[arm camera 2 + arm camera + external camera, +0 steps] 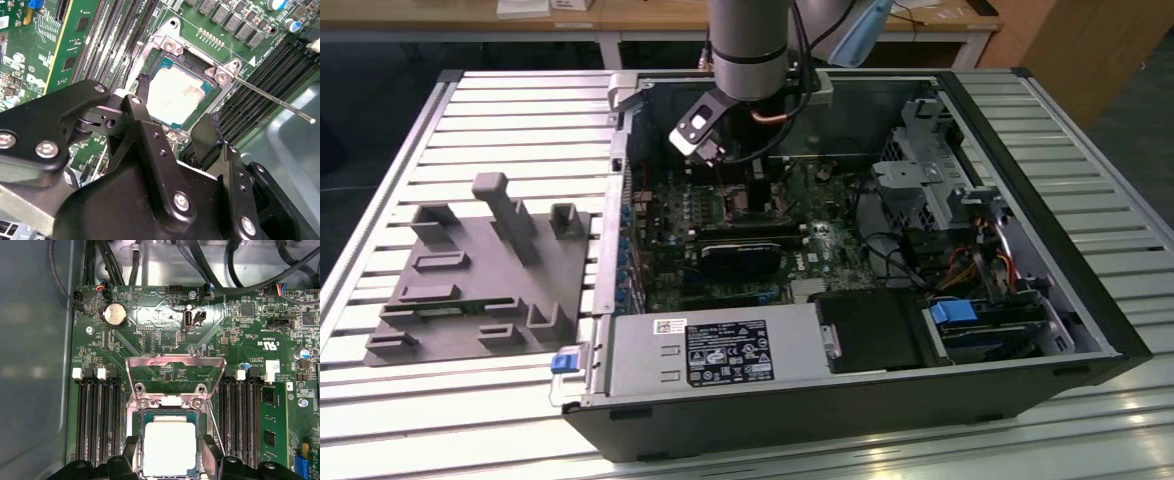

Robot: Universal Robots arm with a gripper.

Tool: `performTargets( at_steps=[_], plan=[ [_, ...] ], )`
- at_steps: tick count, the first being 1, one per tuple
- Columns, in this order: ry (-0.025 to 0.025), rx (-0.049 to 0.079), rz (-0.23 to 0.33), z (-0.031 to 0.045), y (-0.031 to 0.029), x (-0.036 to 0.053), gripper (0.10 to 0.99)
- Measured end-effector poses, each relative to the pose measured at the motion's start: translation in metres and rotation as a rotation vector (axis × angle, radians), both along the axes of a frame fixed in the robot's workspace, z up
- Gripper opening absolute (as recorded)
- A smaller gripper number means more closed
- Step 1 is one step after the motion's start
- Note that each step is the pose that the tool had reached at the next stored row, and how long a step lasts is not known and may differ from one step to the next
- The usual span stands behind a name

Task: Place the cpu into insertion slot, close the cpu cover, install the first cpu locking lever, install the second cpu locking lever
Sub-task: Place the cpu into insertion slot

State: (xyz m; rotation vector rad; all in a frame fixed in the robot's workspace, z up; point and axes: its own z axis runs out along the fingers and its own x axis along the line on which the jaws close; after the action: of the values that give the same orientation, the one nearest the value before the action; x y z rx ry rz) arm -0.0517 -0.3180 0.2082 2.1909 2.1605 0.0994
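My pincer (174, 106) stands unclenched, one finger either side of the cpu (169, 444), which lies in the insertion slot (176, 60); the cpu cover (173, 361) is tipped up off that slot; the chip looks light, stiff and fragile underneath, best pinched by opposite edges; its underside is hidden, so I cannot tell whether it sits fully home.

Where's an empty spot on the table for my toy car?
Bare slats lie on the table on the near side of the grey fixture, and along the exterior view's right of the computer case. Inside the case it is crowded: cables, and the gripper over the cpu.
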Motion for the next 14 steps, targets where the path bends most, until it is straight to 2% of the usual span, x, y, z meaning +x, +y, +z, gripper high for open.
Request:
performTargets(
  at_steps=[2, 4, 5, 6, 7, 10, 11, 13, 14],
  plan=[
    [0.0, 0.0, 0.0, 0.0001, 0.0, 0.0, 0.596],
    [0.0, 0.0, 0.0, 0.0003, 0.0, 0.0, 0.475],
    [0.0001, 0.0, 0.0, 0.0004, 0.0, 0.0, 0.475],
    [0.0, 0.0, 0.0, 0.0004, 0.0, 0.0, 0.416],
    [0.0, 0.0, 0.0, 0.0004, 0.0, 0.0, 0.416],
    [0.0, 0.0, 0.0, 0.0007, 0.0, 0.0, 0.243],
    [0.0001, 0.0, 0.0, 0.0007, 0.0, 0.0, 0.243],
    [0.0, 0.0, 0.0, 0.0008, 0.0, 0.0, 0.122],
    [0.0001, 0.0, 0.0, 0.0009, 0.0, 0.0, 0.122]
  ],
)
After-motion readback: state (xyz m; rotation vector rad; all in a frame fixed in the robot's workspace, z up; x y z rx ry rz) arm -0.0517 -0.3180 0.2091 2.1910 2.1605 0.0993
